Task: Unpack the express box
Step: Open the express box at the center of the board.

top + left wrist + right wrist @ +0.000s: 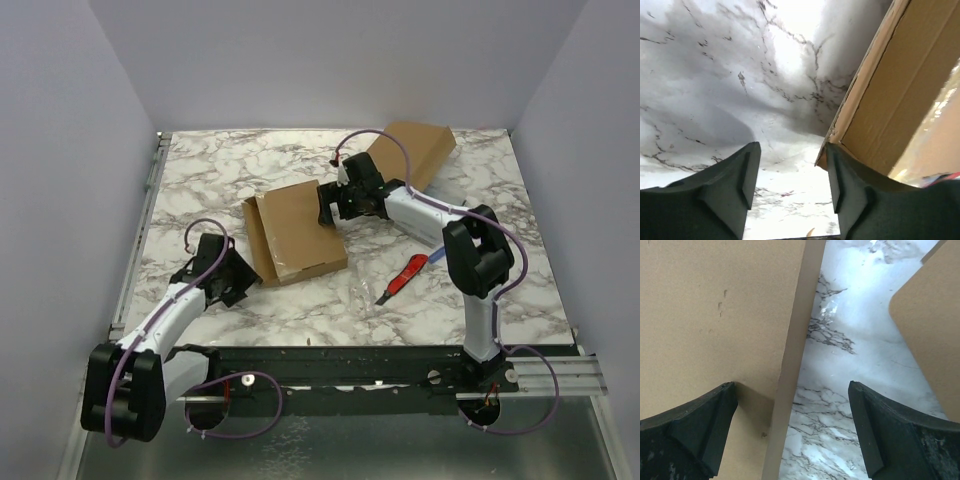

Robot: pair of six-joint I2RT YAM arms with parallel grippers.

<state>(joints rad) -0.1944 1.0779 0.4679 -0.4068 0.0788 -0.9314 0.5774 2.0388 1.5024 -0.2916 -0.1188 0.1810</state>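
Express box (298, 232) lies at the middle of the marble table (215, 170), its raised flap on the left side. Whether anything is inside cannot be made out: the left wrist view shows only a blurred bright patch past the flap at the right edge. The left gripper (792, 152) is partly open and empty, one finger (850, 185) just beside the box's corner. The right gripper (792, 387) gapes wide astride the box's edge, clamping nothing. The right arm partly hides a second cardboard piece (418, 148) at upper right.

place: lab test cell | signs: plain enclosing walls (330, 60), marble-print table (200, 170)
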